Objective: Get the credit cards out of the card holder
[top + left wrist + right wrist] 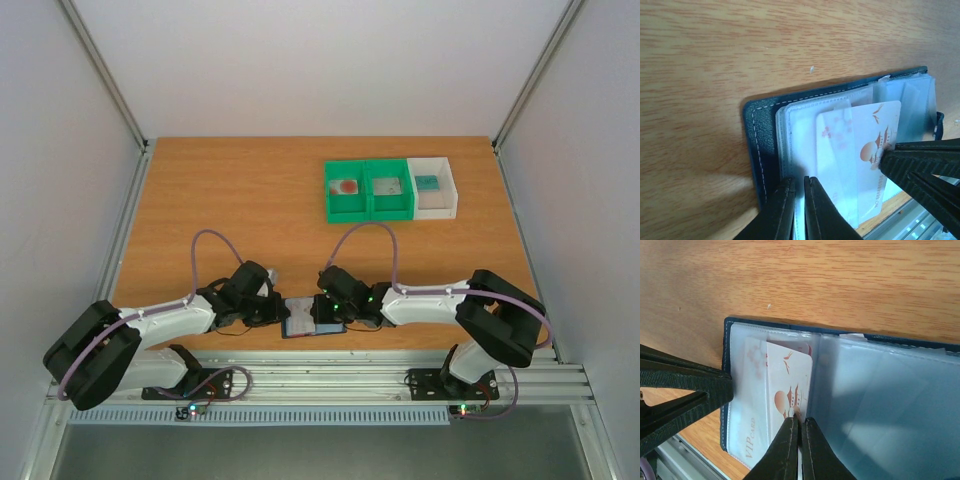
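Observation:
The dark navy card holder (310, 322) lies open on the wood table near the front edge, between both grippers. Its navy cover (760, 125) and clear sleeves (880, 390) show in both wrist views. A white credit card with orange-red print (787, 375) sticks partly out of a sleeve; it also shows in the left wrist view (875, 150). My right gripper (799, 421) is shut on that card's edge. My left gripper (799, 181) is shut on the clear sleeve at the holder's left side. The card's part marked VIP sits under the sleeve (752, 390).
Two joined green bins (368, 190) and a white bin (432, 187) stand at the back right, each with a small flat item inside. The metal rail of the table's front edge (330, 380) runs just below the holder.

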